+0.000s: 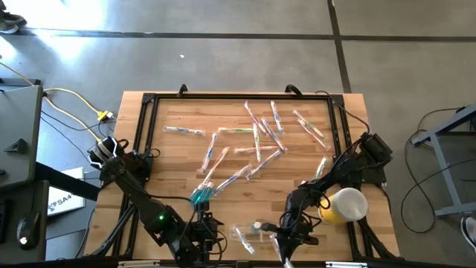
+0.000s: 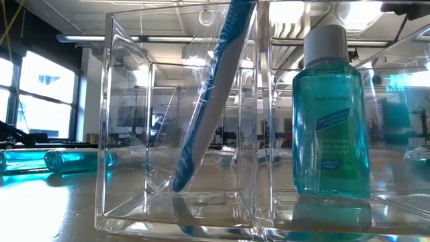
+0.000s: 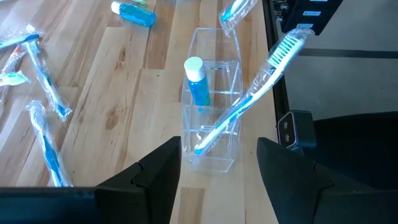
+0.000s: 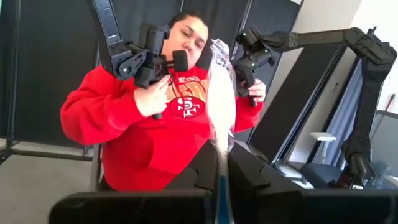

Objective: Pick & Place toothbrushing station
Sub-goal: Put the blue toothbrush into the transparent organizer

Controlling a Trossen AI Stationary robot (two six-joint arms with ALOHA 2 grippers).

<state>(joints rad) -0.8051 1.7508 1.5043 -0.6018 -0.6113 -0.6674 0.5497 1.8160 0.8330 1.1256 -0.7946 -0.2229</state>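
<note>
Left wrist view: left gripper open, empty, above organizer; one toothbrush and mouthwash already inside. Right gripper clamps wrapped toothbrush. More brushes beyond on table, unplaced.

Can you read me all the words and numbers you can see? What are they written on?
"SA4": on a white box lying beside the table's left edge, partly cut off, high view.
Mouthwash bottle label, low view: a brand word and smaller lines, too blurred to read.
Red shirt of the person in the right wrist view: a round logo, its letters "SF".
Nothing else can be read.
</note>
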